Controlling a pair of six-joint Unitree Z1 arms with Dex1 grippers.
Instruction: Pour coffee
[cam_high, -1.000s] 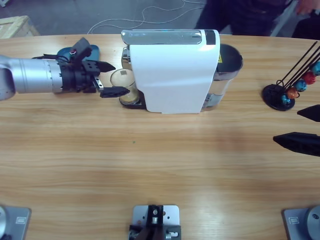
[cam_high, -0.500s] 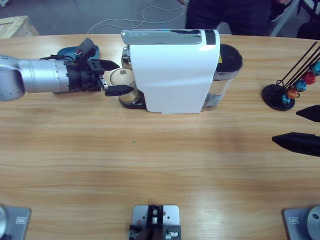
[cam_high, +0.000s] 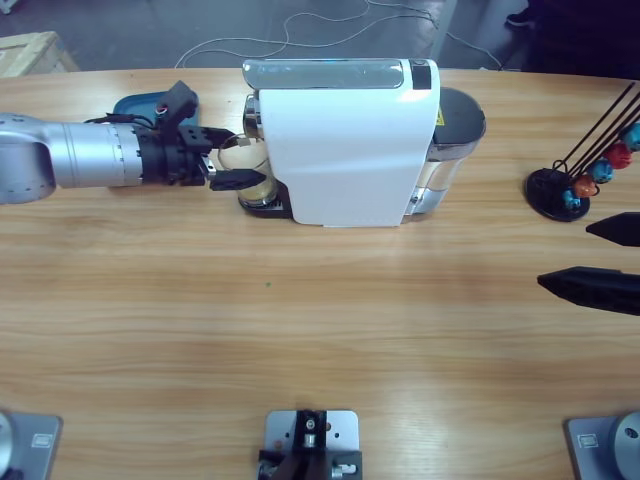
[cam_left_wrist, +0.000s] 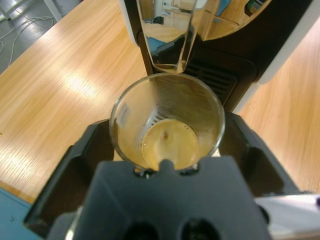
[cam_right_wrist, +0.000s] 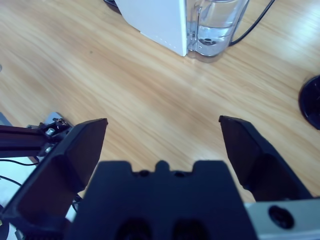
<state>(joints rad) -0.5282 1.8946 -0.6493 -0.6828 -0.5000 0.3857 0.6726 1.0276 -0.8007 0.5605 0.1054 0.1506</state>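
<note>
At the upper left of the high view the left tool (cam_high: 228, 158) reaches in from the left edge, its jaws set on either side of a small clear glass tumbler (cam_high: 247, 172). The tumbler stands under the spout at the left end of a white coffee machine (cam_high: 350, 150), which sits at the upper middle of the wooden worktop (cam_high: 320, 330). In the left wrist view the tumbler (cam_left_wrist: 167, 122) fills the middle of the frame between the two jaws, held narrowly by them; whether the jaws press the glass or only stand against it cannot be told. At its bottom lies the coffee (cam_left_wrist: 169, 145), a shallow amber-brown layer. The machine's spout (cam_left_wrist: 172, 40) hangs just above the tumbler's rim.

At the machine's right end a clear water tank (cam_right_wrist: 215, 27) holds water low down, seen in the right wrist view.

The right tool (cam_high: 590, 260) shows at the right edge of the high view, jaws spread wide, holding nothing. Above it, at the upper right, a black capsule rack (cam_high: 575, 175) carries small blue, red and orange capsules (cam_high: 598, 170).
</note>
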